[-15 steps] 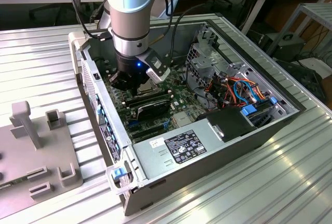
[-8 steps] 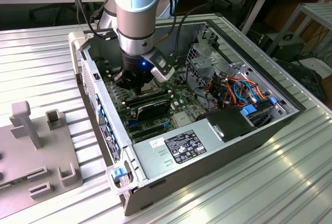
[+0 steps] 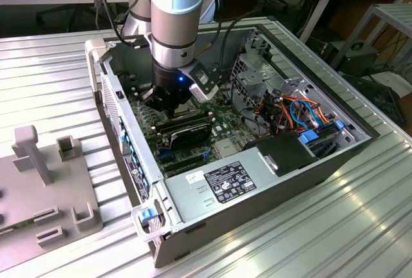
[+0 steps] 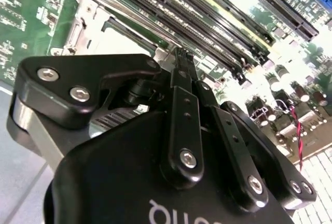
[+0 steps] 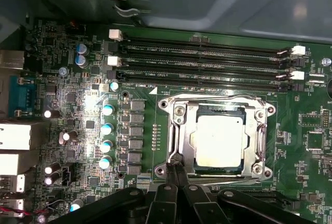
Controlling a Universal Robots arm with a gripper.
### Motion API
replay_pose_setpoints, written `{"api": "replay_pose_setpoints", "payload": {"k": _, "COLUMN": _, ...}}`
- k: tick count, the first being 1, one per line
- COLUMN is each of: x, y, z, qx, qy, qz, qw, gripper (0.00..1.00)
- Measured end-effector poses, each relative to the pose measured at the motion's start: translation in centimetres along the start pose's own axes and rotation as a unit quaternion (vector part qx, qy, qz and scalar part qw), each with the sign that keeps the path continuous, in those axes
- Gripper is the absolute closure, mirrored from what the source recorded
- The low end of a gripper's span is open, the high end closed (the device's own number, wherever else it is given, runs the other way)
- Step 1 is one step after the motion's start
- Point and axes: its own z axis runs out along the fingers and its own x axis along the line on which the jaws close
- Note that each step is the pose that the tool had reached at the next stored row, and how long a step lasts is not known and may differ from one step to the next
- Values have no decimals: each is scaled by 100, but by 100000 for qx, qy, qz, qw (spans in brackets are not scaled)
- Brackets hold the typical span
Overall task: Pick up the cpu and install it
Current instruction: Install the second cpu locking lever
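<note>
The cpu, a small square chip with a silvery top, lies flat in the motherboard socket. The hinged metal socket frame is down around its edges. My gripper is shut, and its joined black fingertips sit at one corner of the frame, beside the cpu, with nothing held between them. In the second wrist view the gripper points down at the frame, with the pale cpu top just past it. In the exterior view the gripper is low inside the open computer case.
Black memory slots run along one side of the socket, and capacitors stand on another. A long black card lies beside the gripper. The power supply and coloured cables fill the case's other end. A grey fixture stands at the exterior view's left.
</note>
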Motion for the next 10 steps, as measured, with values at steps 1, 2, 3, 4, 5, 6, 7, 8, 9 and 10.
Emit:
{"api": "replay_pose_setpoints", "payload": {"k": 1, "x": 0, "y": 0, "z": 0, "qx": 0, "qy": 2, "qz": 1, "qw": 100000, "gripper": 89}}
{"api": "replay_pose_setpoints", "payload": {"k": 2, "x": 0, "y": 0, "z": 0, "qx": -1, "qy": 3, "qz": 0, "qw": 100000, "gripper": 89}}
{"api": "replay_pose_setpoints", "payload": {"k": 3, "x": 0, "y": 0, "z": -2, "qx": 5, "qy": 4, "qz": 7, "qw": 100000, "gripper": 89}}
{"api": "replay_pose_setpoints", "payload": {"k": 4, "x": -1, "y": 0, "z": -11, "qx": 12, "qy": 14, "qz": 7, "qw": 100000, "gripper": 89}}
{"api": "replay_pose_setpoints", "payload": {"k": 5, "x": -3, "y": 1, "z": -28, "qx": 10, "qy": 16, "qz": 13, "qw": 100000, "gripper": 89}}
{"api": "replay_pose_setpoints", "payload": {"k": 6, "x": -5, "y": 2, "z": -47, "qx": 14, "qy": 20, "qz": 24, "qw": 100000, "gripper": 89}}
{"api": "replay_pose_setpoints", "payload": {"k": 7, "x": -7, "y": 3, "z": -72, "qx": 10, "qy": 20, "qz": 31, "qw": 100000, "gripper": 89}}
{"api": "replay_pose_setpoints", "payload": {"k": 8, "x": -10, "y": 4, "z": -104, "qx": 14, "qy": 38, "qz": 38, "qw": 100000, "gripper": 89}}
{"api": "replay_pose_setpoints", "payload": {"k": 9, "x": -12, "y": 5, "z": -132, "qx": 9, "qy": 54, "qz": 43, "qw": 100000, "gripper": 89}}
{"api": "replay_pose_setpoints", "payload": {"k": 10, "x": -15, "y": 7, "z": -161, "qx": 9, "qy": 83, "qz": 43, "qw": 100000, "gripper": 89}}
